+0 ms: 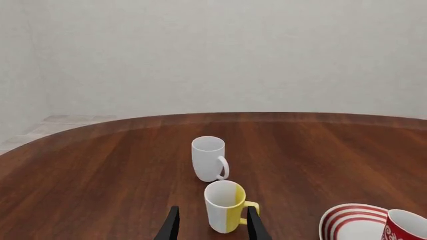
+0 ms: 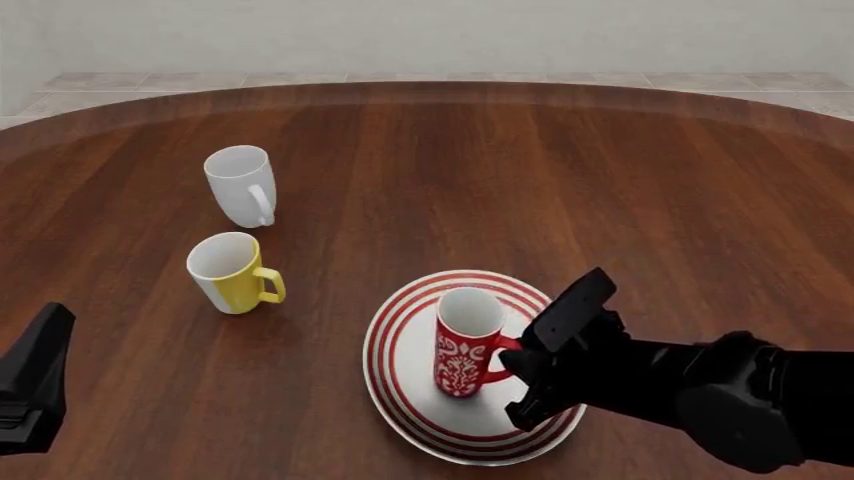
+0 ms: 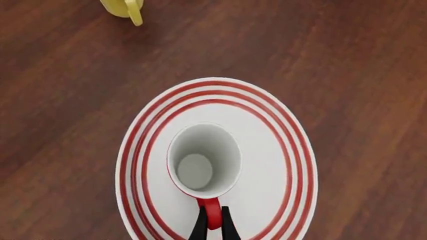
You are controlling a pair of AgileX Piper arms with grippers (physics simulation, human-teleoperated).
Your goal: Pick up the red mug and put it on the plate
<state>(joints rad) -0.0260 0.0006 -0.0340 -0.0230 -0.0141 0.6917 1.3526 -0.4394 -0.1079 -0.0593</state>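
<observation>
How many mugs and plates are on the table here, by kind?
Mugs: 3, namely the red mug, the yellow mug and the white mug
Plates: 1, the plate, with the red mug standing on it
Total: 4

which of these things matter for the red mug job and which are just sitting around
In the job: red mug, plate, right gripper shut on the mug's handle.
Lying about: yellow mug, white mug, left gripper open by the yellow mug.
</observation>
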